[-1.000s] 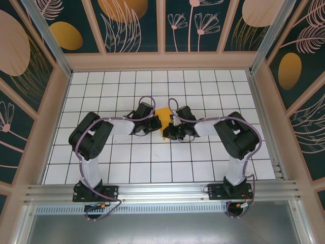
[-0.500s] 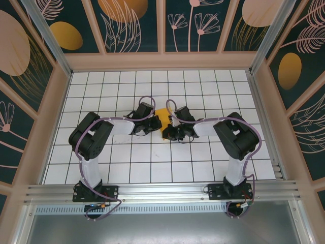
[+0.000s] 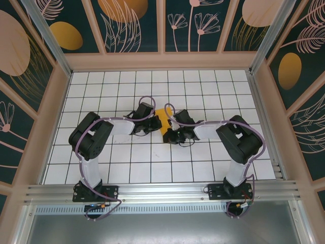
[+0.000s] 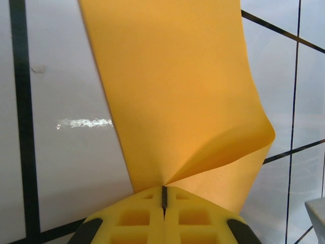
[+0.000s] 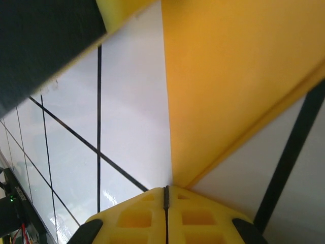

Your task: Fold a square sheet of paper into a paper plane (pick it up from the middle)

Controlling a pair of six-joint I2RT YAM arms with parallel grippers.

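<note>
White gridded counter (image 3: pixel 127 168), inside an enclosure with dark painted wall panels (image 3: pixel 132 25). Left arm (image 3: pixel 91 137) and right arm (image 3: pixel 238 140) both reach in toward the counter's middle, wrists nearly meeting.

Orange-yellow square sheet of paper (image 3: pixel 163 114) sits between the two wrists, mid-counter, slightly left of centre line. From above, just a small patch of it shows; the rest is under the arms.

Left wrist view: the sheet (image 4: pixel 172 91) runs away from the camera over the white tiles. Its right side curls over, with a second layer showing under the curl. The layers converge to a point at the seam of the fingers.

Right wrist view: the sheet (image 5: pixel 233 76) fills the upper right, one straight edge running down to the seam. Counter is visible below and left of it.

Left fingers (image 3: pixel 156 124) (image 4: pixel 152 208): yellow pads pressed together, pinching the sheet's near edge.

Right fingers (image 3: pixel 170 134) (image 5: pixel 152 206): pads also together, no gap, sheet's corner clamped at the seam.
</note>
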